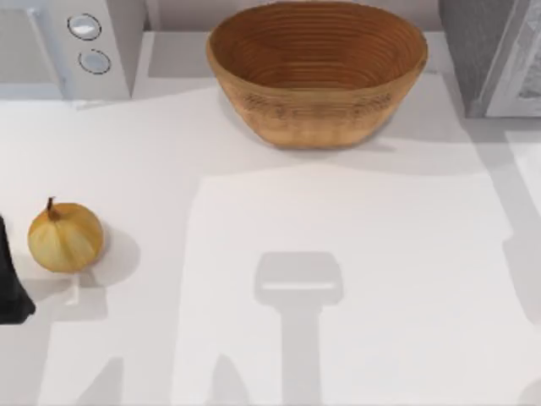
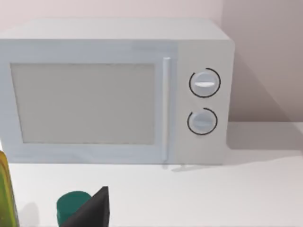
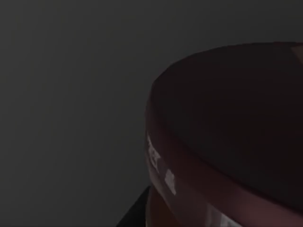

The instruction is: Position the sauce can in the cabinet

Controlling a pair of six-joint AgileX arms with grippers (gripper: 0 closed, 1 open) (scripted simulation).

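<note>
The cabinet (image 1: 475,46) stands at the table's far right corner, with a dark speckled-grey side and a pale framed door panel beside it. The right wrist view is dark. Very close to that camera I make out the sauce can (image 3: 227,127), a round dark maroon top with a red band under the rim. I cannot make out anything gripping it. My left gripper (image 1: 12,292) is parked at the table's left edge, just left of the onion. A black part of it juts into the left wrist view.
A woven basket (image 1: 317,110) sits at the back centre. A white appliance with two round knobs (image 1: 89,42) fills the far left corner. A yellow onion (image 1: 65,237) lies near the left edge. The left wrist view shows a teal cap (image 2: 71,203) and a yellow-green bottle edge (image 2: 5,194).
</note>
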